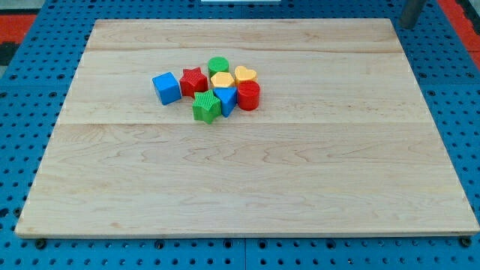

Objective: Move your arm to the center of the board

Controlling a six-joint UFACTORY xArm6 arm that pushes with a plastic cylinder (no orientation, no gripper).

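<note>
My tip (408, 25) is at the view's top right, at the far right corner of the wooden board (247, 180), far from all blocks. The blocks sit in a tight cluster left of centre in the board's upper half: a blue cube (166, 88), a red star (193, 80), a green cylinder (219, 65), a yellow hexagon (222, 79), a yellow heart (245, 74), a red cylinder (249, 96), a blue triangular block (225, 100) and a green star (205, 107).
The board lies on a blue pegboard table (22, 112) with red pegboard (30, 26) at the view's top corners.
</note>
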